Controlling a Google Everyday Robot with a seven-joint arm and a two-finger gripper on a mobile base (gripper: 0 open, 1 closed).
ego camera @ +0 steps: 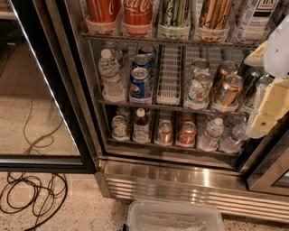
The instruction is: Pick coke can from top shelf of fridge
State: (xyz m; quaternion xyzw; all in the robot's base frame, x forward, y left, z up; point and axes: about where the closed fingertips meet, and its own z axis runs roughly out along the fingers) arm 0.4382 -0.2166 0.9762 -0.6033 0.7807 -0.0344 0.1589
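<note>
The fridge (180,178) stands with its door open. At the top of the view, the top shelf (180,41) holds tall cans behind clear plastic guards. A red coke can (137,10) with white script stands second from the left, with another red can (103,9) to its left; their tops are cut off by the frame. My gripper (272,106), white and cream, is at the right edge, in front of the right side of the middle shelf. It is far right of and below the coke can, touching nothing I can see.
Blue Pepsi cans (140,81), a water bottle (110,72) and gold-bronze cans (228,89) fill the middle rack; short cans and bottles fill the lower one. The black-framed glass door (54,103) stands open at left. Black cables (31,194) and a clear plastic bin (174,216) lie on the floor.
</note>
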